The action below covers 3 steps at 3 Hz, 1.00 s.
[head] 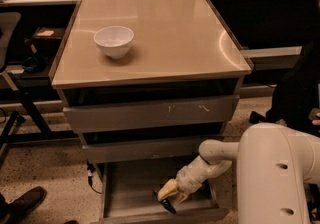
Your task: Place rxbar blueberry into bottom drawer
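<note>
The cabinet (165, 38) was seen above and behind the gripper (169, 194), its flat top well above it. The robot's white arm (212, 164) was seen to the gripper's right, angled down towards it. The bottom drawer (130, 188) was found open, directly beneath and around the gripper, with bare floor shown to the gripper's left. A white bowl (114, 41) was seen on the cabinet top, far up and to the left of the gripper, well apart from it.

The gripper was positioned low inside the open drawer, towards its front. It was judged to be clenched on the rxbar blueberry (166, 205), which was seen jutting from the fingertips at a tilt, just below them. Whether the bar touched the drawer floor could not be told.

The bar was judged to be light, thin and somewhat pliant, in a slick wrapper. A pinch across the narrow width near the middle was thought soundest, since a hold near one end might allow swinging or slipping. Little fragility was expected, so a short drop could be tolerated.
</note>
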Motion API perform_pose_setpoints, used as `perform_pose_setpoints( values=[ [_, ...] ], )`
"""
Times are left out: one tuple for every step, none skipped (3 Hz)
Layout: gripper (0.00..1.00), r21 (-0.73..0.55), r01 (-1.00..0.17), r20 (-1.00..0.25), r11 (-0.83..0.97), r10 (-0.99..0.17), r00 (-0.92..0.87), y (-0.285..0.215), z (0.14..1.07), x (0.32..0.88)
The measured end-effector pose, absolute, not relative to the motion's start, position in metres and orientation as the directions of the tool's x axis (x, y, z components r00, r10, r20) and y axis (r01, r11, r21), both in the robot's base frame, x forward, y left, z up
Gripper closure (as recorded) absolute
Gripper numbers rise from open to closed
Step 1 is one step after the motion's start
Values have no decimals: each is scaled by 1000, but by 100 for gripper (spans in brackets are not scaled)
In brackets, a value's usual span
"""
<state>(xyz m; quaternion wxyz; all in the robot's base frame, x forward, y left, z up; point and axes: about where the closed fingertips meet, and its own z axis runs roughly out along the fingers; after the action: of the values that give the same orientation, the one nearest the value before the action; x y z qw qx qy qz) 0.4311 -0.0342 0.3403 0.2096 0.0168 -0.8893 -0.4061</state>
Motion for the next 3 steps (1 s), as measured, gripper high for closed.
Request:
perform_pose_setpoints(
  values=[
    [100, 745, 161, 351, 648, -175, -920, -21, 319, 436],
    [100, 756, 192, 312, 625, -87, -946, -10, 293, 457],
    [100, 753, 221, 283, 620, -2, -959, -6, 272, 477]
  ],
)
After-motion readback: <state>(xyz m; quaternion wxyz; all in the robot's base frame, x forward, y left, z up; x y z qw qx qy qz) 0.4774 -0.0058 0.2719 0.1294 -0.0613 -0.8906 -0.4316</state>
